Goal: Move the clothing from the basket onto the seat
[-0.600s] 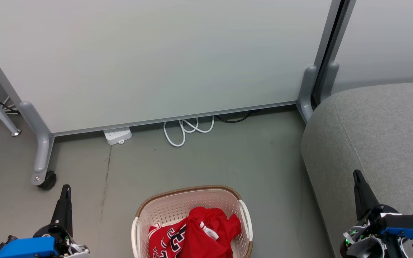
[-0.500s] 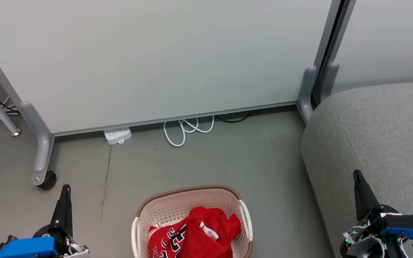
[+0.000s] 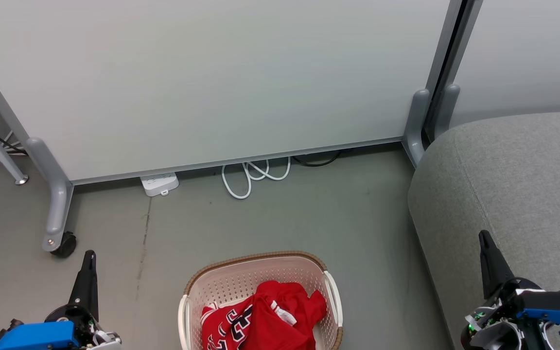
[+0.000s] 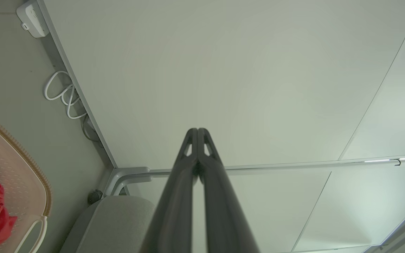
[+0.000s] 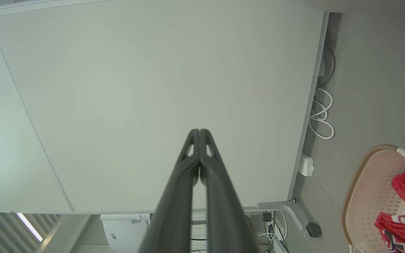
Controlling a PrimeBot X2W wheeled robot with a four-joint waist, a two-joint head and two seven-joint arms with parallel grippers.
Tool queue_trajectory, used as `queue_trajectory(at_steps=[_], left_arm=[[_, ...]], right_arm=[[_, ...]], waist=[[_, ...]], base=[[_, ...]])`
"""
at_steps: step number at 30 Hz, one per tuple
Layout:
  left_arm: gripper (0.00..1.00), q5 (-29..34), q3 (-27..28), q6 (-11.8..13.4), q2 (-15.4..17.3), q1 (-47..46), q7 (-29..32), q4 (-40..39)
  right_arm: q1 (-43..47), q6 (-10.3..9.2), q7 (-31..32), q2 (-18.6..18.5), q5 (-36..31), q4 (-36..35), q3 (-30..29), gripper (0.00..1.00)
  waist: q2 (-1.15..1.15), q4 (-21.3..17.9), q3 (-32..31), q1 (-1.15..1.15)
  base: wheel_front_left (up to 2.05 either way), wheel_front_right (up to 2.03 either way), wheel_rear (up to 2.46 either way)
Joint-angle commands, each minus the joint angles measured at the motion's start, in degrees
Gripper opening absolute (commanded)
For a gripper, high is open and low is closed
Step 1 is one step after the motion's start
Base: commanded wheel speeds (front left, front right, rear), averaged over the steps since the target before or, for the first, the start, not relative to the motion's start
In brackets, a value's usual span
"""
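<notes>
Pickup not begun: left claw (image 3: pixel 89 260) and right claw (image 3: pixel 484 240), both pressed together, empty, flank the basket (image 3: pixel 241 279) (clothing (image 3: pixel 270 316) inside, seat (image 3: pixel 518 184) on right); next, spread one, reach in.

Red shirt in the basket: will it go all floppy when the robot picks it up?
Probably floppy: the red shirt lies crumpled in soft folds, so it would likely droop and hang. It looks like thin cloth, so probably light. It is heaped against more red fabric in the basket, so a second piece might get dragged up too.
</notes>
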Motion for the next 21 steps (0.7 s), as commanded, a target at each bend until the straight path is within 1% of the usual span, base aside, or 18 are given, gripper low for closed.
queue_trajectory(at_steps=[1,21], left_arm=[[0.0,-0.1,0.0,-0.4,0.2,-0.7,0.1,-0.2],[0.0,-0.1,0.0,-0.4,0.2,-0.7,0.1,-0.2]], right_arm=[[-0.6,0.0,0.0,0.1,0.2,0.0,0.0,0.0],[-0.6,0.0,0.0,0.1,0.2,0.0,0.0,0.0]], waist=[[0.0,0.0,0.0,0.0],[0.0,0.0,0.0,0.0]], base=[[0.0,0.0,0.0],[0.0,0.0,0.0]])
